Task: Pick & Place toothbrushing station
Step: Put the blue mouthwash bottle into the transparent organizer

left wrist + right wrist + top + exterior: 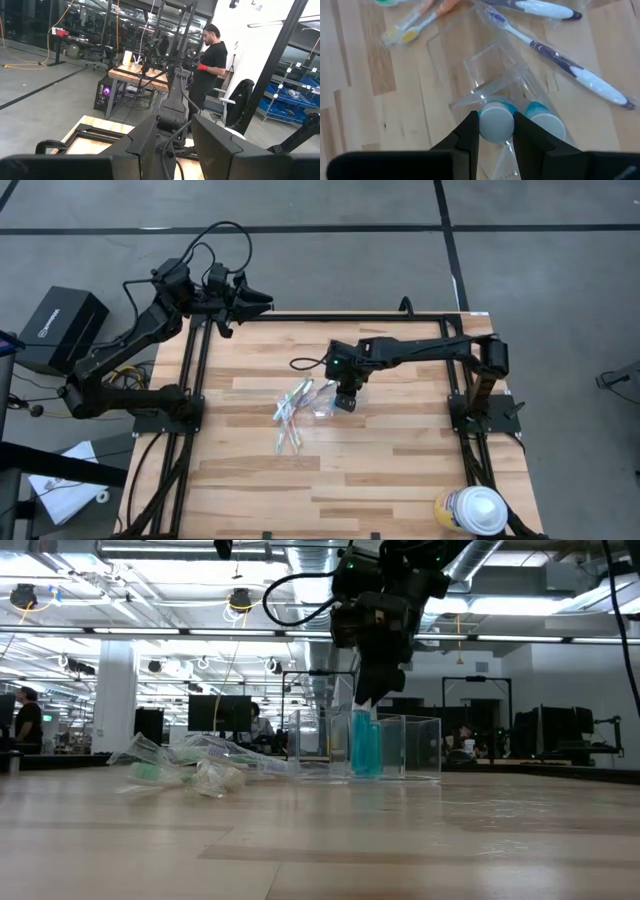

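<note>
Right wrist view shows the right gripper (495,131) clamped on one toothpaste tube (495,121) inside the clear cup (492,80), its twin (543,120) alongside, toothbrushes (560,62) beyond, unplaced on the counter (360,100).

From overhead, the right gripper (346,398) is hiding the clear cup (325,402) and toothpaste tubes (496,122) from you. The toothbrushes (291,412) are blurring into pale streaks, colours faint but visible. The round container (472,511) is sitting whole just above the frame's bottom edge.
</note>
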Robot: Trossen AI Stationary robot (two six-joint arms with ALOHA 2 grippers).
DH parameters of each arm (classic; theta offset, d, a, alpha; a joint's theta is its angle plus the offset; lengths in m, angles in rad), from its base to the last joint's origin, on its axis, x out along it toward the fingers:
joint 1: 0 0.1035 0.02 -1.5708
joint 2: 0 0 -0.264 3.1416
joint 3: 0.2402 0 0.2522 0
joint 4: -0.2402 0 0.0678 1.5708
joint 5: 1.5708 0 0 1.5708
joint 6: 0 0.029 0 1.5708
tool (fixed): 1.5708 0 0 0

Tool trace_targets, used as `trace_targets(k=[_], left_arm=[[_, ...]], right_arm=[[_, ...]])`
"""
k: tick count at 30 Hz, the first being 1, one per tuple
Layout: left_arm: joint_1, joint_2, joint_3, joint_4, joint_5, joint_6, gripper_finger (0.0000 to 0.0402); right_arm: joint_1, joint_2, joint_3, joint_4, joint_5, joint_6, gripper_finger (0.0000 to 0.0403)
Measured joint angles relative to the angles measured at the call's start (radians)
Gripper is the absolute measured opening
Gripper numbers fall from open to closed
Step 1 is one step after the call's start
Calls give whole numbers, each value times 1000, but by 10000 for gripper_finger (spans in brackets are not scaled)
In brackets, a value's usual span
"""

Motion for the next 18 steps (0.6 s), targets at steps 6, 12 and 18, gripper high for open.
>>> trace_targets(k=[6, 12, 18], left_arm=[[0, 0, 0, 0, 0, 9, 117], [0, 0, 0, 0, 0, 23, 117], [0, 0, 0, 0, 0, 23, 117]], right_arm=[[-2, 0, 0, 19, 14, 27, 80], [4, 0, 0, 19, 18, 34, 80], [9, 0, 0, 19, 20, 48, 80]])
